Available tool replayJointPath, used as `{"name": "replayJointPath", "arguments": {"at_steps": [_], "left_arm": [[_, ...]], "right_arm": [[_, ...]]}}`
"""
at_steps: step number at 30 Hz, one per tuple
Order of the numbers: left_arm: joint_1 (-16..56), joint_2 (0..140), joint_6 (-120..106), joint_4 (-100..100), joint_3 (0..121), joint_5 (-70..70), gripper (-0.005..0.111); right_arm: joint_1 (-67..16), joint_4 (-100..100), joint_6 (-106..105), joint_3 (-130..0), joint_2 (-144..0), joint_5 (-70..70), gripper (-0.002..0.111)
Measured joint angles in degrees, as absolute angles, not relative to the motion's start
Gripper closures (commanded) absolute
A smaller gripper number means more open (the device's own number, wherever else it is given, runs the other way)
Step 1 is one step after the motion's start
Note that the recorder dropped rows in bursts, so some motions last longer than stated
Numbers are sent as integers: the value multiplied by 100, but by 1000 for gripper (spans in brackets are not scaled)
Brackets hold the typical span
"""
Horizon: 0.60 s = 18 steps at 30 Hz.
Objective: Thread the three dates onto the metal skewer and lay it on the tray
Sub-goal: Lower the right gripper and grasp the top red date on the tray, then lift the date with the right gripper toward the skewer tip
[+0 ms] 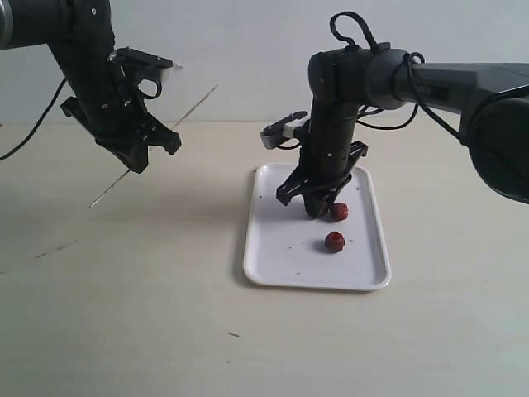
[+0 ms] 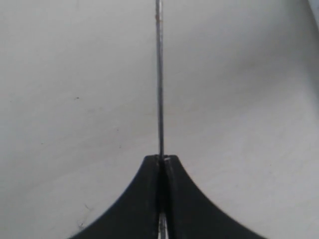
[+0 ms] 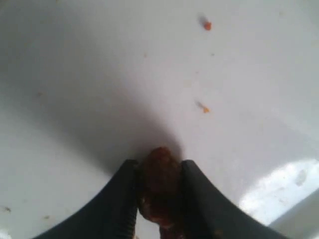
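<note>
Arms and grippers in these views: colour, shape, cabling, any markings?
The left arm and right arm are matte black with rounded joint housings. Loose black cables loop off each. Each wrist carries a small pale camera module. The left gripper and right gripper have black fingers flaring outward in curves. No markings legible.

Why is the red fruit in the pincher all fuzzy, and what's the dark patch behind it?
Right wrist view: the date sits very close to the lens, so it blurs; the dark patch is probably the right gripper's shadow on the tray.
</note>
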<state>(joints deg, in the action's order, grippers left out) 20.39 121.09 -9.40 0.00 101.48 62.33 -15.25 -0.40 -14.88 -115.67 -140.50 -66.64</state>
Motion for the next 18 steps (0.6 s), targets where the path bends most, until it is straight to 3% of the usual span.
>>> {"name": "replayJointPath", "arguments": {"at_steps": [7, 18], "left_arm": [[2039, 12235, -1526, 0, 10148, 5974, 107], [2039, 12390, -3080, -543, 9692, 5106, 107]], "right_arm": [[-1231, -404, -1842, -11567, -13504, -6942, 81], [157, -2880, -2745, -11567, -13333, -7000, 81]]}}
